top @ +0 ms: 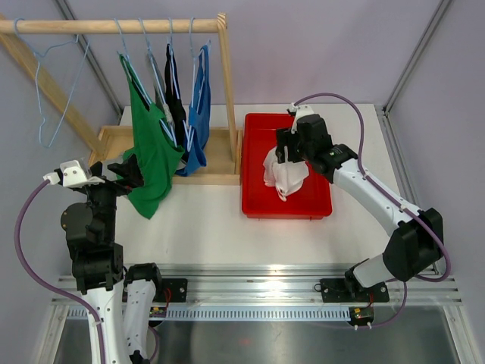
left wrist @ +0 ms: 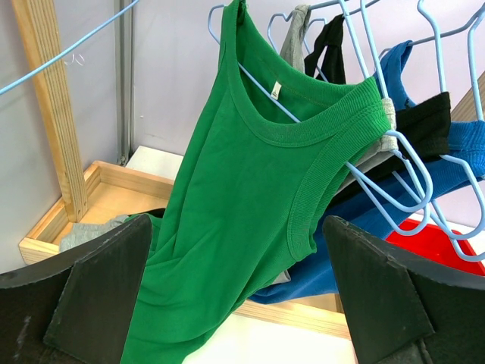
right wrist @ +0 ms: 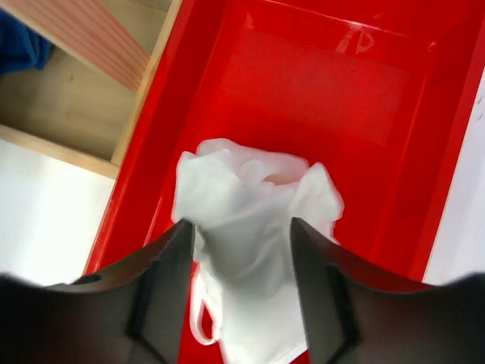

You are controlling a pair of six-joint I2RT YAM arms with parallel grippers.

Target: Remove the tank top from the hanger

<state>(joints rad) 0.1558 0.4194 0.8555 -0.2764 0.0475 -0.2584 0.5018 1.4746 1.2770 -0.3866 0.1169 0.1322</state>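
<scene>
Right wrist view: the right hand stands apart over the red tray, a white top apparently loose in the gap, off any hanger. The left hand, wide apart, faces a green top on its hanger. The black top and blue top also hang.

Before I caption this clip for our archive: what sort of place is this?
Likely a robotics lab test cell: left arm and right arm bolted to a white table, a wooden clothes rack, and a red bin.

Pale lilac walls, white table
</scene>
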